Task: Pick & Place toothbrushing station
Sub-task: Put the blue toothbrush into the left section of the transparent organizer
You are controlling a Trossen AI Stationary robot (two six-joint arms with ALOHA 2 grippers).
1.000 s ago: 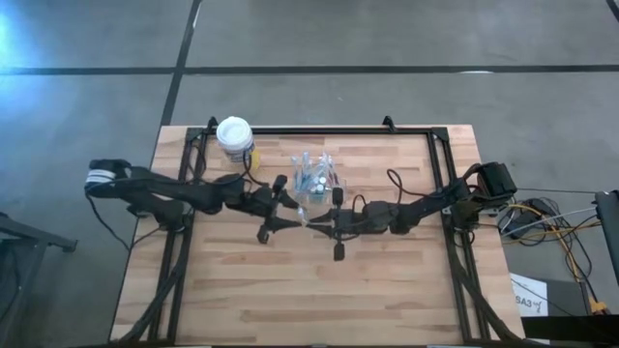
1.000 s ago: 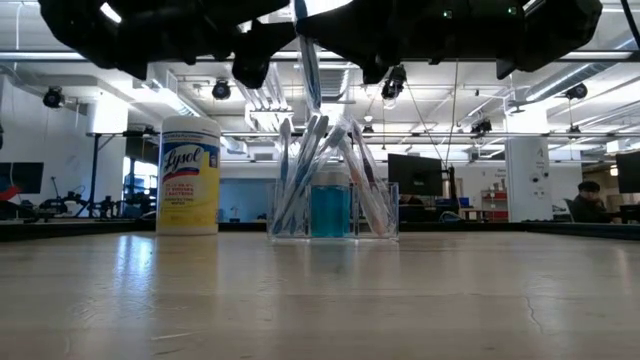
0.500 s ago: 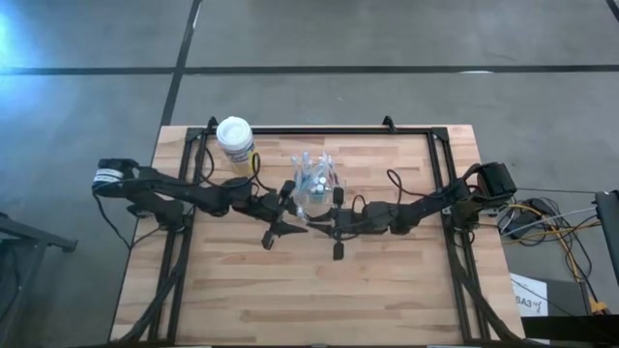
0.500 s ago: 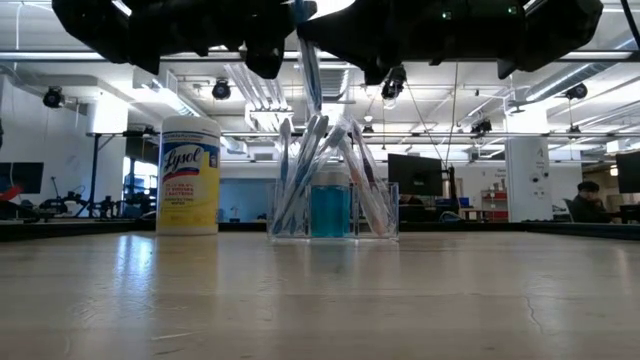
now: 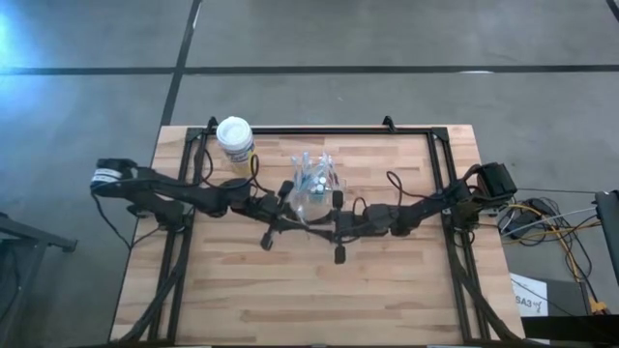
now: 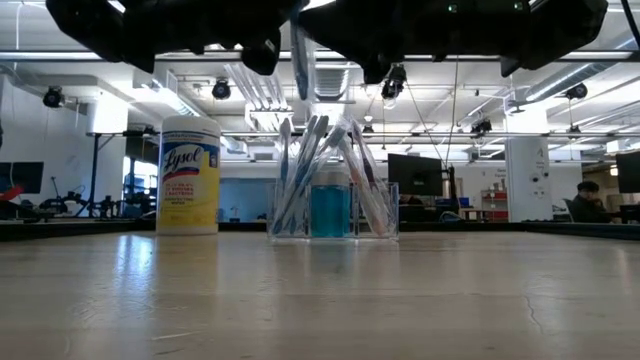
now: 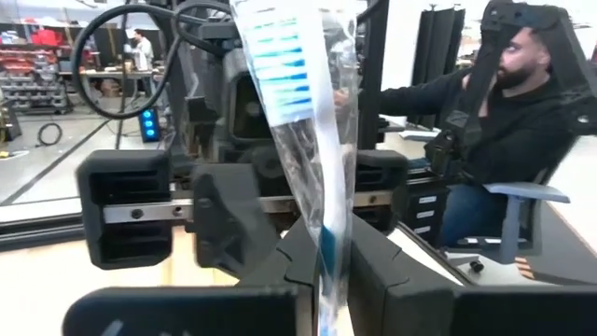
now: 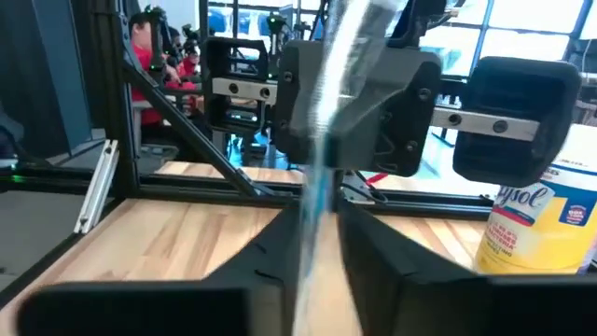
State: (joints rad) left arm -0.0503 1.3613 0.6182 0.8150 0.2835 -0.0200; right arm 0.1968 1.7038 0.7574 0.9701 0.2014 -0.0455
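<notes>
The toothbrushing station (image 5: 314,184) is a clear holder (image 6: 330,205) with several toothbrushes, standing on the table's far middle. Above its near side, one toothbrush in a clear wrapper (image 6: 298,60) hangs nearly upright between my two grippers, which face each other. My left gripper (image 5: 292,215) comes from the table's left and is shut on it (image 7: 322,252). My right gripper (image 5: 321,220) comes from the table's right. Its fingers (image 8: 317,243) stand slightly apart on either side of the same toothbrush (image 8: 326,121). My left gripper pinches the wrapped toothbrush's handle (image 7: 323,233) between its two fingers, level from the table's left and across the brush. The bristle end (image 7: 278,65) stands beyond the fingers. The brush is lifted clear above the holder. My right gripper may touch the handle (image 8: 311,219); I cannot tell.
A yellow canister with a white lid (image 5: 234,137) stands at the far left of the table (image 5: 290,300), also seen as the yellow canister (image 6: 189,175) left of the holder. A person sits beyond the table (image 7: 508,112). The near half of the table is bare wood.
My left gripper has closed on the toothbrush beside my right gripper. The wrapped toothbrush has stayed lifted above the holder and now stands a little more upright.
</notes>
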